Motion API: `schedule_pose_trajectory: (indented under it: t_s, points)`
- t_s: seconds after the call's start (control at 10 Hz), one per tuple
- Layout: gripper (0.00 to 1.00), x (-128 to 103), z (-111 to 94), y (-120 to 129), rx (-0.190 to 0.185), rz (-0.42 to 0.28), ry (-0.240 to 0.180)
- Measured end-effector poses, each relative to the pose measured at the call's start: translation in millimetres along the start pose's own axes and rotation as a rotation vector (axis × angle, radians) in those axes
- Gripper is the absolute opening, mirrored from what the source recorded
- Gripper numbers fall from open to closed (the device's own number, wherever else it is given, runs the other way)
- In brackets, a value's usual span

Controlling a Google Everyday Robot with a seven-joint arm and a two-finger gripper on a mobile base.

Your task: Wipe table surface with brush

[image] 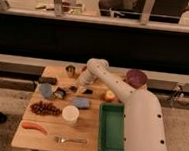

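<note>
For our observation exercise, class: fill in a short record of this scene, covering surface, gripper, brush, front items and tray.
surface: wooden table surface
gripper: gripper low over the far middle of the table, between brush and apple
brush: brush lying on the table beside the blue-grey bowl, apparently not held
front items: carrot, fork, white cup
tray: green tray at the front corner, by the arm
</note>
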State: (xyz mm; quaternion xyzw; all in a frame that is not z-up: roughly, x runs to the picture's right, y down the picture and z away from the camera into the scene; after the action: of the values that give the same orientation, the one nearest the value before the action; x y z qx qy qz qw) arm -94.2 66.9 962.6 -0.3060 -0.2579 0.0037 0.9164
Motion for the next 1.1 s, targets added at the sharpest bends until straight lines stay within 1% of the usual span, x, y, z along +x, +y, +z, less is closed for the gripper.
schedule_pose_trajectory:
  t_s: [0.4, 0.5, 0.6, 0.7, 0.8, 0.9, 1.1]
  points:
    - [0.16, -4.9, 3.9, 1.9, -0.017, -0.009, -0.024]
    - [0.09, -2.9, 2.3, 4.1, -0.019, -0.004, -0.027]
    - [0.05, 1.6, -1.7, 8.3, -0.021, 0.004, -0.029]
    - [0.05, 4.8, -6.3, 14.2, -0.024, 0.01, -0.027]
    - [0.05, 7.3, -14.3, 16.6, -0.011, 0.015, -0.027]
    - [0.05, 6.4, -23.7, 17.6, 0.011, 0.015, -0.024]
    - [0.05, -0.2, -35.5, 16.7, 0.037, 0.006, -0.014]
